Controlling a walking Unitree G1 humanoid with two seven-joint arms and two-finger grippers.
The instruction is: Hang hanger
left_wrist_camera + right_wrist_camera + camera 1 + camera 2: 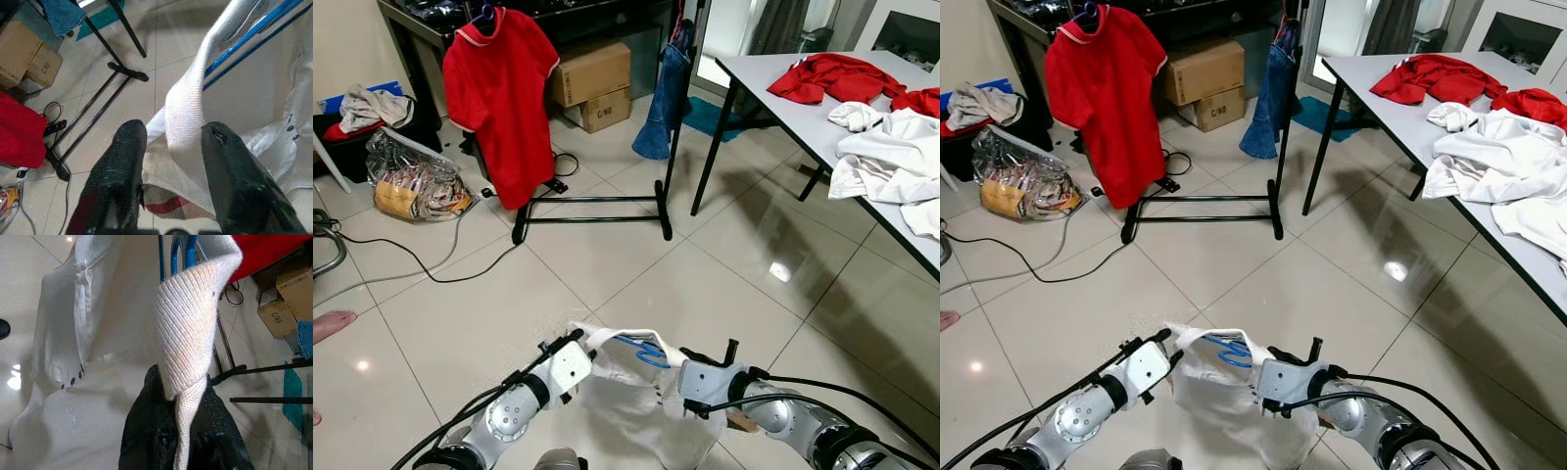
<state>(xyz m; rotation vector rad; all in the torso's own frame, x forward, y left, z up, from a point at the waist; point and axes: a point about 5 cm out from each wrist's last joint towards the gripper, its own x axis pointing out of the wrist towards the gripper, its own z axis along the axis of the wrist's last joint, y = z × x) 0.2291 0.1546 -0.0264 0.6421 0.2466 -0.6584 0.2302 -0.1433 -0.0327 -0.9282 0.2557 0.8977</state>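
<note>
- White polo shirt (pixel 626 397): held up between both arms low in front of the robot, above the tiled floor (pixel 636 264); collar stretched across the top, body hanging down.
- Blue hanger (pixel 646 351): inside the shirt's neck opening, its blue wire showing at the collar between the two tools.
- Left tool (pixel 171 147): at the shirt's left collar end; its two black fingers stand apart with the ribbed collar band running between them. Whether they press the cloth cannot be told.
- Right tool (pixel 178 391): at the right collar end; fingers closed tight on the ribbed collar band, which rises from between them.
- Black garment rack (pixel 607 206): standing on the floor ahead, well apart from the shirt.
- Red polo shirt (pixel 504 93): hanging at the rack's left end.
- Blue jeans (pixel 666 93): hanging at the rack's right end.
- Counter (pixel 783 98): grey, to the right; bears a heap of red clothes (pixel 827 76) and white clothes (pixel 891 157).
- Cardboard boxes (pixel 592 83): two, stacked behind the rack.
- Plastic bag (pixel 411 181): filled, on the floor at the left, near a black cable (pixel 421 262).
</note>
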